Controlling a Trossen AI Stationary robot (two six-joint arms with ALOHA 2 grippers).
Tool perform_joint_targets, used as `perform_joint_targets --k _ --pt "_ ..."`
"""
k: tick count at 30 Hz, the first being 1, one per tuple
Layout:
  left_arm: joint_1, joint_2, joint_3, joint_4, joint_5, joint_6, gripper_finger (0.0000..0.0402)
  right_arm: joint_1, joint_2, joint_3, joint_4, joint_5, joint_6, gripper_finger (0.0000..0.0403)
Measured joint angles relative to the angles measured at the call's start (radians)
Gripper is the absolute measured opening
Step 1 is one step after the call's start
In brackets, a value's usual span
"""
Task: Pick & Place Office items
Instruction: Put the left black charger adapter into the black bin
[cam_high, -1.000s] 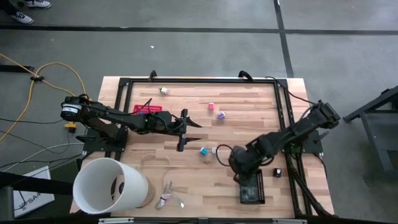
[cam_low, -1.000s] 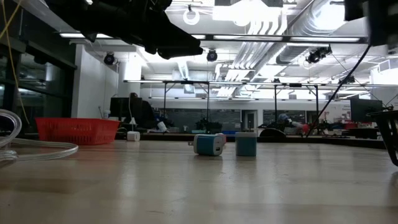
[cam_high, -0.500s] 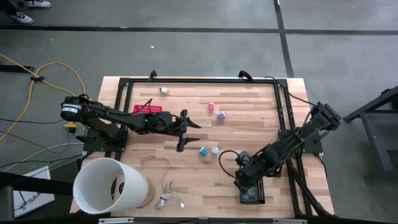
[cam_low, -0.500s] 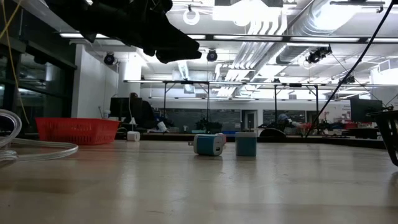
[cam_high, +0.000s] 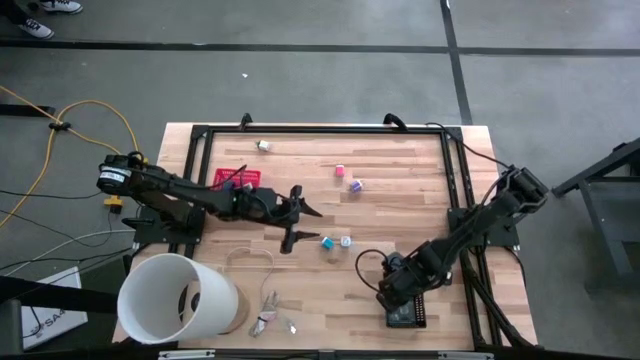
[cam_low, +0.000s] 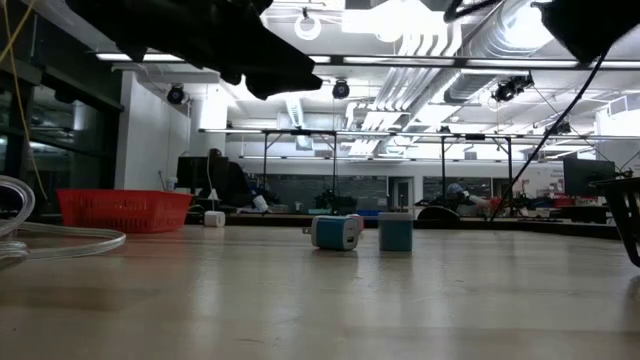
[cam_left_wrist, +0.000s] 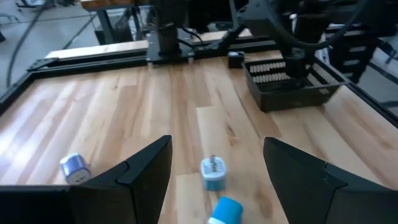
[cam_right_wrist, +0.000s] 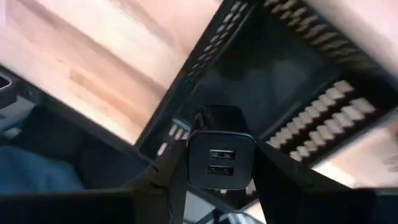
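My right gripper (cam_high: 394, 291) hangs over a black mesh tray (cam_high: 406, 312) near the table's front right, shut on a black block (cam_right_wrist: 221, 158) with two ports. My left gripper (cam_high: 300, 216) stands open above mid-table, pointing toward the right. Just beyond its fingers a teal block (cam_left_wrist: 214, 173) and a blue piece (cam_left_wrist: 225, 210) lie on the wood; in the high view they are the blue piece (cam_high: 327, 242) and the white-and-blue block (cam_high: 345, 241). A pink piece (cam_high: 340, 171), a purple one (cam_high: 355, 185) and a white one (cam_high: 264, 146) lie farther back. My right gripper pinches the black block by two opposite sides (cam_right_wrist: 193, 158) between its two fingers (cam_right_wrist: 171, 177). The fingers come from above, pointing steeply down. The block's face with the two ports is turned toward the wrist, and the block hangs clear above the tray's floor.
A big white tub (cam_high: 175, 298) stands upright at the front left, with a pale wire loop (cam_high: 250, 258) and a silvery clump (cam_high: 268, 318) next to it. A red basket (cam_high: 240, 176) sits under my left arm. A black frame (cam_high: 320, 129) rims the table.
My right gripper has gone toward the table's near edge and down, rolling its wrist, and now hangs over the black tray with the black block still between its fingers.
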Motion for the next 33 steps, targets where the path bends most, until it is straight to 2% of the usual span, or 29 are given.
perform_joint_targets --k 7,20,28,33 --pt "-0.028 0.000 0.000 -0.012 0.000 0.000 0.0246 0.018 0.000 -0.117 0.248 -0.021 0.091 0.0139" --pt "-0.029 0.000 0.000 -0.015 0.000 0.000 0.0246 0.025 0.000 -0.124 0.244 -0.041 0.104 0.0139" --pt "-0.029 0.000 0.000 -0.015 0.001 0.000 0.0246 0.036 0.042 -0.122 0.249 -0.046 0.113 0.0139" --pt "-0.029 0.000 0.000 -0.016 0.001 0.000 0.0246 0.037 0.048 -0.122 0.253 -0.047 0.106 0.0157"
